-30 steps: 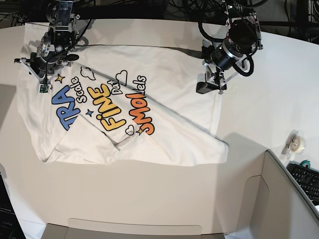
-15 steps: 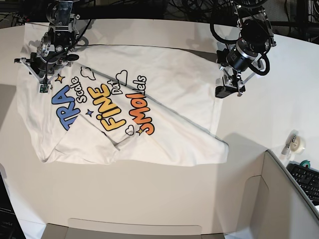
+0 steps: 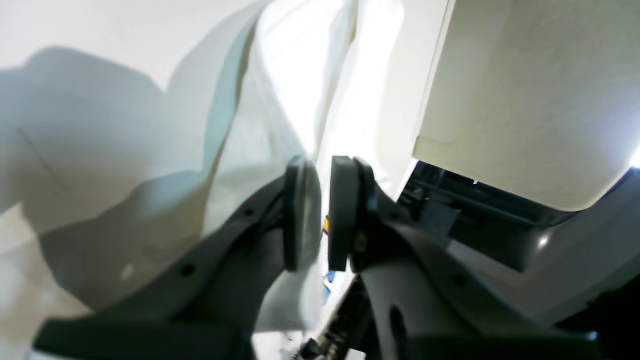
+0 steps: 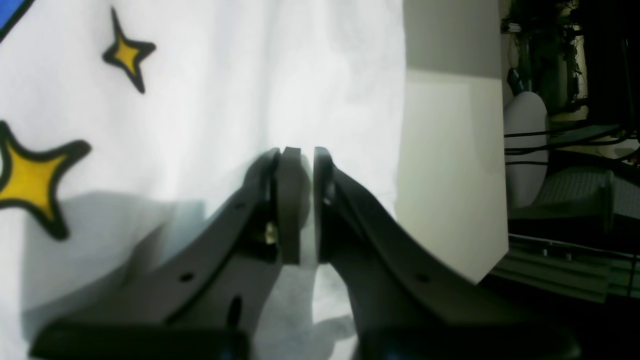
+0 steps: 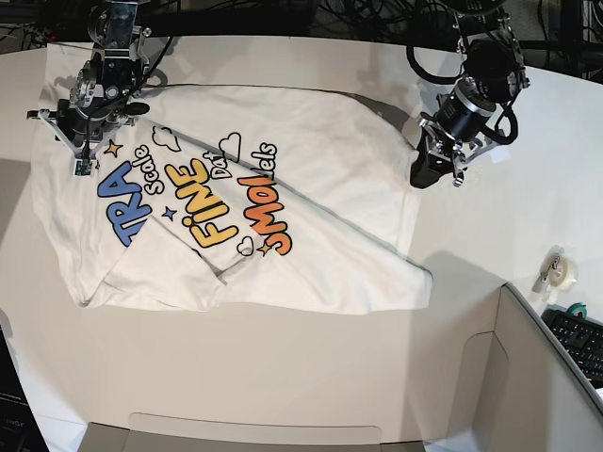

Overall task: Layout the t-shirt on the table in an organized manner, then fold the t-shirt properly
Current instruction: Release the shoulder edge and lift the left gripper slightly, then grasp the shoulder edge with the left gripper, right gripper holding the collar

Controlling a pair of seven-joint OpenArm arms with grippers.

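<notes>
The t-shirt (image 5: 236,207) lies on the big white worktop (image 5: 283,377), spread out but not neat. It has bright letters in blue, yellow and orange, with little stars, hearts and clouds. The bottom part is folded over at a slant, and there are bumps and creases near the lower left.

The right claw (image 4: 305,200) is at the shirt's top left corner in the base view. Its two black tips are nearly shut above the white cloth, with a thin empty gap, so it is not pinching the t-shirt, close to two yellow stars (image 4: 30,180).

The left claw (image 5: 426,172) is at the shirt's right edge. In its wrist view the tips sit close with a thin gap, and I cannot tell if cloth is caught between them.

A roll of tape (image 5: 562,270) and a keyboard (image 5: 579,341) sit far off to the right.
</notes>
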